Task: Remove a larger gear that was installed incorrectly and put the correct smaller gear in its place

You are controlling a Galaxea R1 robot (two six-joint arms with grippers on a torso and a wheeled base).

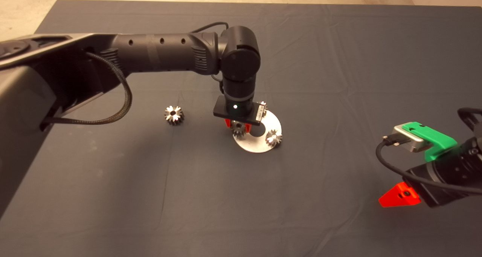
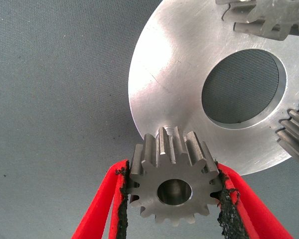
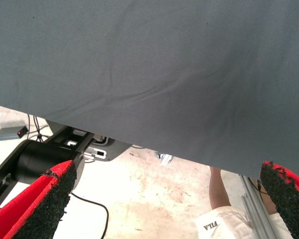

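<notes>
A round silver disc (image 1: 258,144) with a centre hole lies mid-mat. My left gripper (image 1: 238,128) reaches down from the left, shut on a silver gear (image 2: 172,174) at the disc's (image 2: 164,74) near-left rim, its black pads pressing both flanks. Whether that gear rests on the disc or hangs just above it is unclear. Two more gears (image 1: 274,138) (image 1: 262,107) stand on the disc, also visible in the left wrist view (image 2: 296,134) (image 2: 269,20). Another gear (image 1: 174,115) lies loose on the mat to the left. I cannot tell which gear is the larger one. My right gripper (image 1: 399,196) waits open at the lower right.
The dark mat (image 1: 339,80) has shallow creases around the disc. Past the mat's edge, the right wrist view shows floor, cables, a black robot base (image 3: 45,159) and a person's leg (image 3: 222,199).
</notes>
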